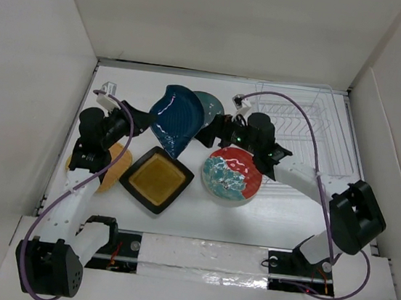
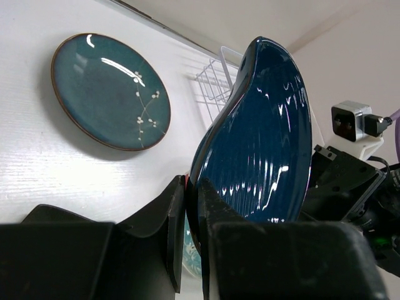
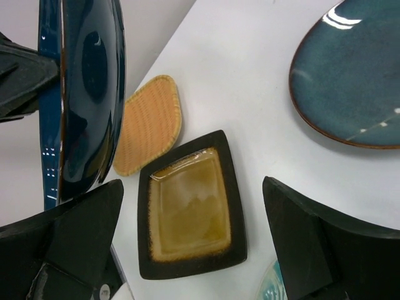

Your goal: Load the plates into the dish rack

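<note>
My left gripper [image 1: 145,120] [image 2: 192,184] is shut on the rim of the dark blue plate [image 1: 177,118] [image 2: 269,144] and holds it upright above the table. My right gripper [image 1: 210,133] [image 3: 192,187] is open and empty just right of that plate [image 3: 87,94], above the table between the teal plate and the marbled plate. The teal plate [image 1: 209,106] [image 2: 109,90] [image 3: 350,81] lies flat behind. The marbled plate [image 1: 232,174] lies front centre. The tan-orange plate [image 1: 114,169] [image 3: 150,125] lies partly under my left arm. The white wire dish rack [image 1: 313,127] [image 2: 215,81] stands at the back right, with no plates in it.
White walls enclose the table [image 1: 273,217] on the left, back and right. The right arm's wrist camera [image 2: 353,122] sits close beside the held blue plate.
</note>
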### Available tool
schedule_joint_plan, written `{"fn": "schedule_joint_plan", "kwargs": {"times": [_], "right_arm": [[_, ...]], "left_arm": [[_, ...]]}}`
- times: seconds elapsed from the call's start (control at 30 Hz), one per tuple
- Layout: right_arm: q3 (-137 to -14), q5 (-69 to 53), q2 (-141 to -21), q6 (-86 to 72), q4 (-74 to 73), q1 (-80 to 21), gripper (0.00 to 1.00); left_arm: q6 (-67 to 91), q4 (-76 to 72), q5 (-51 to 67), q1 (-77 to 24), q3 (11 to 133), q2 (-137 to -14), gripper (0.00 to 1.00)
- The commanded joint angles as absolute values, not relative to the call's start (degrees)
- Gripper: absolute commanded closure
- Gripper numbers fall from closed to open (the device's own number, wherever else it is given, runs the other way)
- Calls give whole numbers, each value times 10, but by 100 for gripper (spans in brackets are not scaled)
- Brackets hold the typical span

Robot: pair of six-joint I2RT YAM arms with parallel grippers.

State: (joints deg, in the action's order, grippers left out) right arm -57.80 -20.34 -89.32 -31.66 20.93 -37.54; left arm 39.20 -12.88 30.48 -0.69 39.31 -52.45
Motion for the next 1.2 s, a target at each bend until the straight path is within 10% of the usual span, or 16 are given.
{"fn": "schedule_joint_plan", "kwargs": {"times": [0.0,0.3,0.47,0.67,1.17], "right_arm": [[-552,-151,-846,-305,196,-381,2],[-492,-110,-739,-265,161,-375,7],[-503,-149,-690,-260,191,-375,33],[-596,-136,-747,-253,185,-375,1],[-724,-235,-932,-301,224,-381,19]], "left_arm": [[426,-231,335,-11,410,-508,100],[438,-250,334,-11,418,-517,100],[433,-248,337,-11,413,-523,100],[435,-250,338,-11,414,-522,100],[447,-274,361,-11,381,-518,100]]}}
